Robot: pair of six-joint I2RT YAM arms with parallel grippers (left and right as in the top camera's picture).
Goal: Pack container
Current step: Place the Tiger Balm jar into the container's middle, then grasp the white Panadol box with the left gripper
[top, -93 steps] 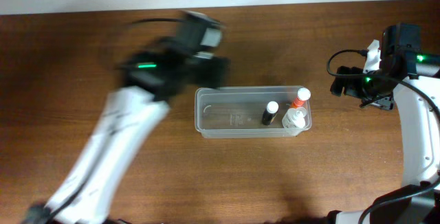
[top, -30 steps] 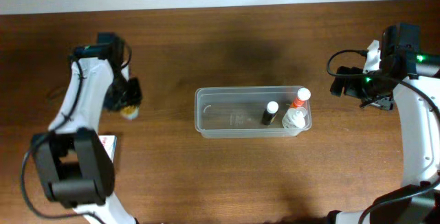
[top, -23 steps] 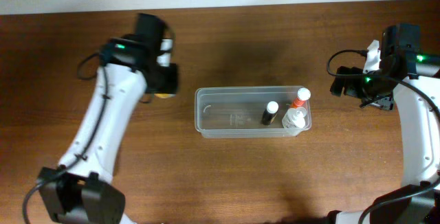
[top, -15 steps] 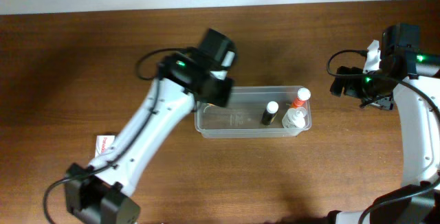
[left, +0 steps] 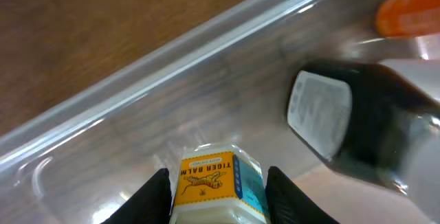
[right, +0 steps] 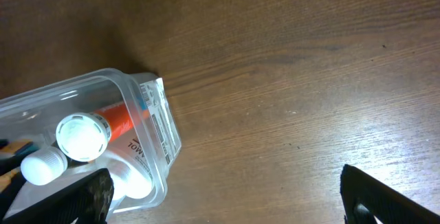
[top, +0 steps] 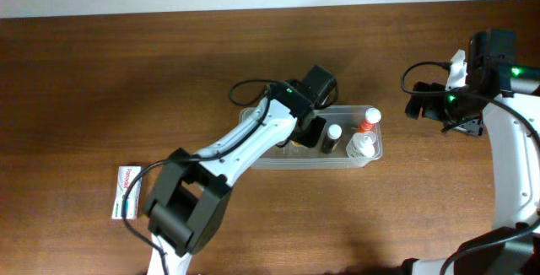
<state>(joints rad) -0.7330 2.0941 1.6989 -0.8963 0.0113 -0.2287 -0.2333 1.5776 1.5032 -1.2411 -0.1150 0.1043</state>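
Note:
The clear container (top: 331, 163) lies mid-table. It holds a black bottle with a white cap (top: 332, 137), an orange bottle (top: 369, 121) and a pale bottle (top: 361, 147). My left gripper (top: 306, 133) reaches into the tub just left of the black bottle. In the left wrist view that gripper (left: 218, 205) is shut on a small jar with an orange Tiger Balm label (left: 216, 181), low over the tub floor, beside the black bottle (left: 357, 135). My right gripper (top: 419, 105) hovers open to the right of the tub. Nothing sits between its fingers (right: 82, 200), and the tub corner (right: 165, 131) lies ahead of them.
A small white and red packet (top: 126, 192) lies on the wooden table at the left. The table's far edge meets a white wall along the top of the overhead view.
My left arm has swung from the far left across to the container, carrying the jar down into it beside the black bottle. The right arm has not moved.

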